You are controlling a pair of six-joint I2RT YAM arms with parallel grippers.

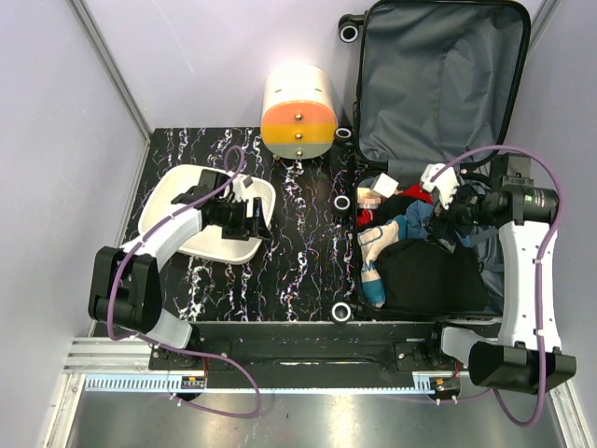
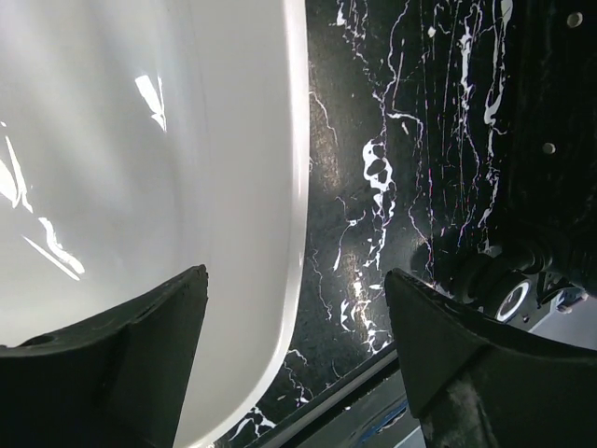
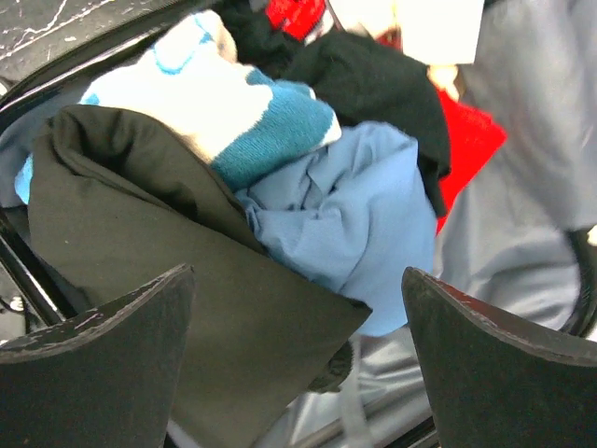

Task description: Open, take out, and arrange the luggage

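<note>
Right gripper (image 1: 437, 187) (image 3: 297, 359): jaws spread wide, nothing held, hanging over the clothes in the luggage (image 1: 438, 75). Left gripper (image 1: 246, 213) (image 2: 295, 359): jaws also apart, nothing pinched. It sits over the 3 o'clock rim of the white tray (image 1: 177, 196) (image 2: 140, 187), and in the left wrist view the rim runs under the gap between the fingers. Cannot tell if either finger touches it.

Luggage lies open at 1 to 4 o'clock of the top view. The grey-lined lid half is flat at 1 o'clock with wheels along its 9 o'clock side. The packed half sits at 3–4 o'clock, partly on the black marbled table (image 1: 298, 261) (image 2: 373, 187).

Packed half holds:
- black garment (image 1: 429, 275) (image 3: 140, 233), folded, filling the 5 o'clock part
- white-and-teal sock (image 1: 373, 271) (image 3: 233, 103), at the garment's 9 o'clock edge from above
- light-blue cloth (image 3: 345, 224), crumpled, touching the sock and the garment
- red item (image 1: 415, 194) (image 3: 471, 140), at 12 o'clock of the pile, partly under black fabric

Grey lining (image 3: 532, 140) shows at 3 o'clock in the right wrist view.

Cream-and-orange cylindrical box (image 1: 298, 112) lies on its side at 12 o'clock, just beside the lid. Tray is at 9 o'clock on the table, well apart from the luggage.
</note>
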